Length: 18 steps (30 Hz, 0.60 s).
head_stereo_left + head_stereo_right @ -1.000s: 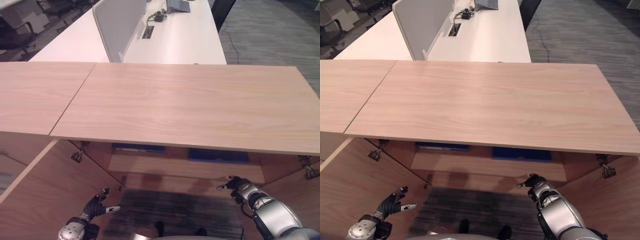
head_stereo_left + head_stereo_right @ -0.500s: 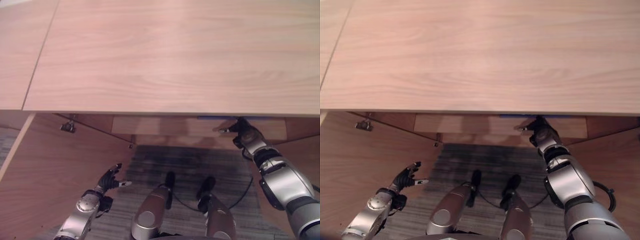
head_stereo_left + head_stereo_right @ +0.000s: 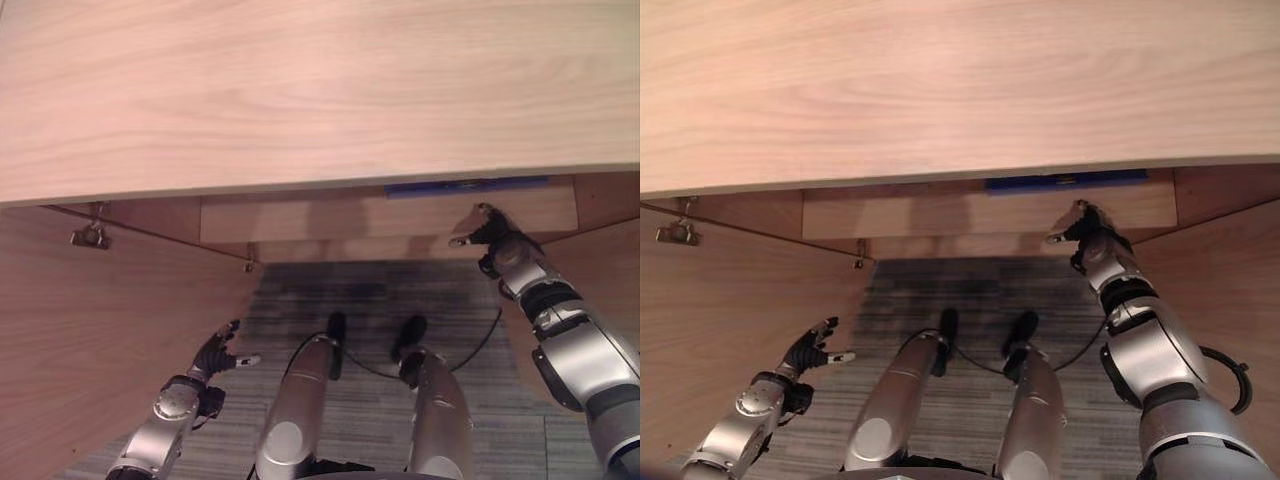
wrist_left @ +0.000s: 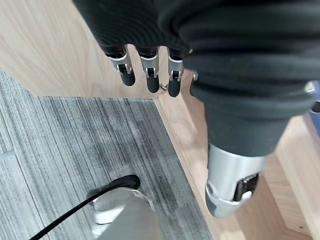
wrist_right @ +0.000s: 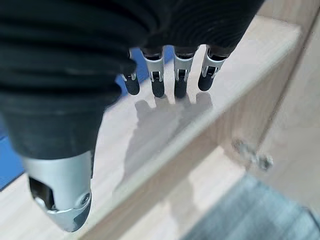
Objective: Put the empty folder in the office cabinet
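Note:
The blue folder [image 3: 465,186] lies flat on the cabinet's inner shelf [image 3: 330,215], tucked under the wooden top; just its front edge shows as a thin blue strip. My right hand [image 3: 492,232] is open just in front of the shelf's edge, a little below the folder and holding nothing. In the right wrist view its straight fingers [image 5: 157,82] hover over the shelf board, with blue folder [image 5: 7,167] beyond. My left hand [image 3: 218,352] hangs open and low beside the left cabinet door, fingers [image 4: 147,75] relaxed.
The cabinet's wide wooden top [image 3: 300,90] overhangs the opening. Its left door [image 3: 90,330] and right door [image 3: 600,260] stand swung out on either side of me. A metal hinge [image 3: 88,237] sits at the upper left. Grey carpet [image 3: 370,300] covers the floor.
The whole view has tilted down from the desk and cabinet top toward the floor. Both hands stay open and have moved lower against the cabinet.

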Tool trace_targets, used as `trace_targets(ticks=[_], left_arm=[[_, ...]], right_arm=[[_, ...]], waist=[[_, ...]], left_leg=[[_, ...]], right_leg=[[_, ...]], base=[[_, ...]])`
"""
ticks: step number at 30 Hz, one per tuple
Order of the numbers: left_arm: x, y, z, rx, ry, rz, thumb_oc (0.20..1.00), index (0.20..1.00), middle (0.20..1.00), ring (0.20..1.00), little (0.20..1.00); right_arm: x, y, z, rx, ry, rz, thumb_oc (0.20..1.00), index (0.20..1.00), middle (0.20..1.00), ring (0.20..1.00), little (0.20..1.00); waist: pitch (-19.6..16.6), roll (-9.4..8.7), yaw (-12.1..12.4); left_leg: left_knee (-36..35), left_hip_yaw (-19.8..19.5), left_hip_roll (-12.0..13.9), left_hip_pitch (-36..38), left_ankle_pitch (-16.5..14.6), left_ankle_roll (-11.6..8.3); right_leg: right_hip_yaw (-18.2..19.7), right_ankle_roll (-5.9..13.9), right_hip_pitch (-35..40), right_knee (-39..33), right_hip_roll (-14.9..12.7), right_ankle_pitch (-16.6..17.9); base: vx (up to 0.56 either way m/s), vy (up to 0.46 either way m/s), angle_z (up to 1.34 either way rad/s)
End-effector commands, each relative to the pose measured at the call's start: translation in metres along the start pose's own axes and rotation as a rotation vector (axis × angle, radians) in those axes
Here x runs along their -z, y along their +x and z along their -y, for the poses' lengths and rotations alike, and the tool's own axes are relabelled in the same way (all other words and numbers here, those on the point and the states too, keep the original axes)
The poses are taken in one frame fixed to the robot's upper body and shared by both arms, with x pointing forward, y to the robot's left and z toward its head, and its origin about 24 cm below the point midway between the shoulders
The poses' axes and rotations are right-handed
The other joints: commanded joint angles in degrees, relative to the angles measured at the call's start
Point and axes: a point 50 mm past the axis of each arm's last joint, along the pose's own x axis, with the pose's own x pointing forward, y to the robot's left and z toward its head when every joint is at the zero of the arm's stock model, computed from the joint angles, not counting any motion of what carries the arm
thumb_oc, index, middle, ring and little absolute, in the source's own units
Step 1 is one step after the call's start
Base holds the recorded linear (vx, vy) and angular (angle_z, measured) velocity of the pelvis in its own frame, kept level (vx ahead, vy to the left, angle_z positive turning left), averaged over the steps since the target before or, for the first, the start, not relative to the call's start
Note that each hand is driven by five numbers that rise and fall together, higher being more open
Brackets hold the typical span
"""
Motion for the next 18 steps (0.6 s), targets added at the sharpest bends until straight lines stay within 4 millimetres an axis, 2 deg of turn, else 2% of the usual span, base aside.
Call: trace_targets(ticks=[1,2,3,5,9,12,13,14,17,18], left_arm=[[0.008,-0.014,-0.015,-0.049,0.037,-0.001,1.0,1.0,1.0,1.0,1.0],[0.007,-0.014,-0.015,-0.049,0.036,0.0,1.0,1.0,1.0,1.0,1.0],[0.007,-0.013,-0.016,-0.057,0.037,0.003,1.0,1.0,1.0,1.0,1.0],[0.005,-0.013,-0.016,-0.059,0.041,0.007,1.0,1.0,1.0,1.0,1.0],[0.003,-0.013,-0.02,-0.074,0.063,0.016,1.0,1.0,1.0,1.0,1.0],[0.001,-0.012,-0.023,-0.088,0.08,0.026,1.0,1.0,1.0,1.0,1.0],[0.0,-0.012,-0.023,-0.088,0.079,0.028,1.0,1.0,1.0,1.0,1.0],[-0.002,-0.012,-0.025,-0.094,0.087,0.034,1.0,1.0,1.0,1.0,1.0],[-0.003,-0.012,-0.027,-0.101,0.094,0.039,1.0,1.0,1.0,1.0,1.0],[-0.005,-0.012,-0.029,-0.106,0.1,0.045,1.0,1.0,1.0,1.0,1.0]], right_arm=[[-0.009,0.003,0.034,0.104,-0.081,0.053,1.0,1.0,1.0,1.0,1.0],[-0.009,0.003,0.034,0.105,-0.081,0.053,1.0,1.0,1.0,1.0,1.0],[-0.015,0.003,0.046,0.14,-0.101,0.072,1.0,1.0,1.0,1.0,1.0],[-0.017,0.003,0.053,0.157,-0.113,0.079,1.0,1.0,1.0,1.0,1.0],[-0.029,0.002,0.078,0.239,-0.281,0.128,1.0,1.0,1.0,1.0,1.0],[-0.031,-0.001,0.098,0.308,-0.355,0.129,1.0,1.0,1.0,1.0,1.0],[-0.031,-0.001,0.099,0.309,-0.357,0.129,1.0,1.0,1.0,1.0,1.0],[-0.034,-0.002,0.107,0.334,-0.42,0.129,1.0,1.0,1.0,1.0,1.0],[-0.033,-0.002,0.114,0.346,-0.508,0.103,1.0,1.0,1.0,1.0,1.0],[-0.026,0.0,0.116,0.33,-0.55,0.058,1.0,1.0,1.0,1.0,1.0]], waist=[[-1.07,0.09,1.18],[-1.12,0.09,1.17],[-0.79,0.19,1.39],[-0.77,0.2,1.51],[-0.36,-0.03,2.27],[-0.47,-0.23,2.88],[-0.57,-0.19,2.83],[-0.49,-0.51,3.21],[-0.69,-0.71,3.63],[-0.86,-0.77,4.19]], left_leg=[[3.46,-2.25,0.66,-4.04,-2.97,-0.19],[3.7,-2.23,0.65,-4.29,-3.08,-0.18],[5.65,-2.52,0.52,-5.94,-3.69,0.06],[6.57,-2.44,0.44,-6.93,-4.07,0.12],[10.15,-3.02,0.25,-10.32,-5.14,0.21],[11.57,-3.49,-0.06,-12.35,-5.46,0.15],[11.76,-3.51,-0.09,-12.66,-5.53,0.15],[12.11,-3.85,-0.15,-13.49,-5.63,0.11],[12.7,-4.05,-0.39,-14.9,-5.75,0.03],[12.95,-4.39,-0.58,-15.89,-5.67,-0.05]], right_leg=[[3.83,3.22,3.01,8.2,-1.98,-10.72],[3.89,3.22,2.76,8.45,-2.03,-10.84],[4.23,2.85,1.11,10.49,-2.24,-11.8],[4.32,2.73,0.03,11.62,-2.38,-12.36],[4.15,2.13,-2.74,14.96,-3.12,-14.38],[3.94,1.8,-4.39,16.5,-3.67,-15.2],[3.95,1.79,-4.69,16.7,-3.73,-15.3],[3.82,1.64,-5.37,17.21,-3.95,-15.63],[3.76,1.49,-6.65,18.03,-4.19,-15.94],[3.57,1.41,-7.52,18.43,-4.46,-16.18]], base=[[-0.03,0.003,0.04],[-0.03,0.002,0.02],[0.0,0.0,0.0],[-0.01,-0.005,0.05],[0.0,-0.026,0.07],[0.0,-0.028,0.1],[0.0,-0.026,0.08],[0.0,-0.03,0.06],[0.0,-0.027,0.04],[-0.01,-0.03,0.07]])
